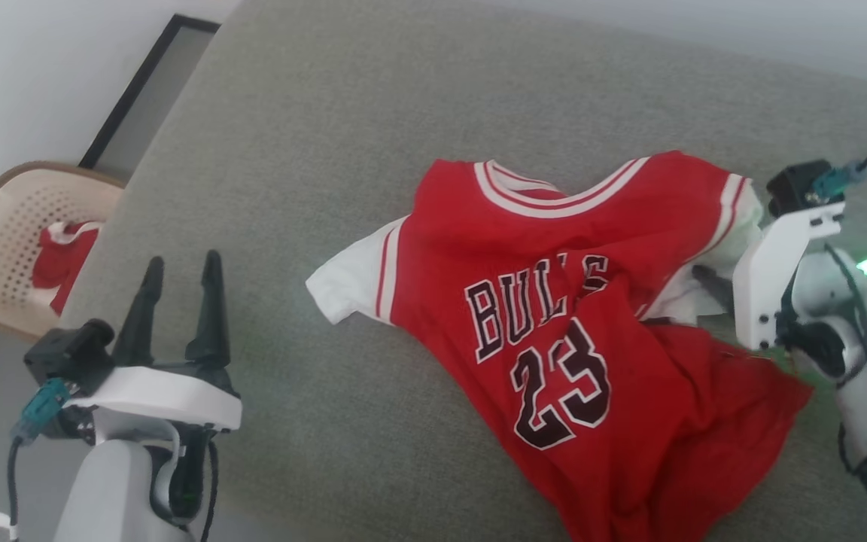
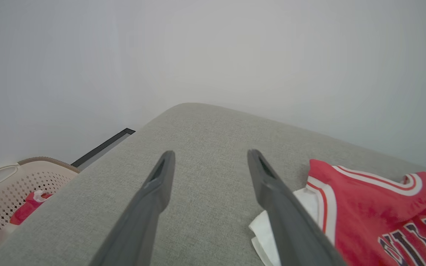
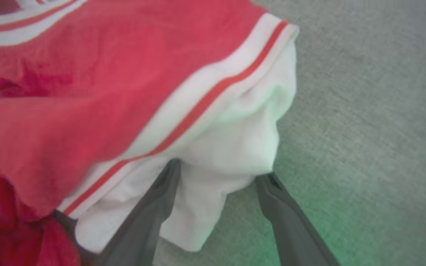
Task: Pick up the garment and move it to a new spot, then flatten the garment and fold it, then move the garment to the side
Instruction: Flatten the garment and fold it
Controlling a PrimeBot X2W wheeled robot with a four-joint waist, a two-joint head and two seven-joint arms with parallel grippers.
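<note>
Rumpled shirt (image 1: 554, 301) toward right edge of cushion (image 1: 328, 113). Jaws of right gripper (image 3: 222, 171) parted astride the white sleeve (image 3: 235, 147); jaws of left gripper (image 1: 181, 275) apart, empty, near left edge. Risks pinching sleeve only, bunching the shirt when pulled.

The garment (image 1: 554, 316) — red jersey, white sleeves, "BULLS 23" print up — lies rumpled on grey fabric.

1. The garment (image 1: 554, 301) is coloured red, with white sleeves; neck and sleeve edges are striped red and white.
2. "BULLS 23" is printed on it in dark letters, outlined white.
3. The surface (image 1: 313, 150) beneath is covered in plain grey cloth.
4. The left tool (image 1: 183, 260) is finished with black fingers and a white body.
5. The basket (image 1: 4, 226) is coloured beige and dotted with holes.
</note>
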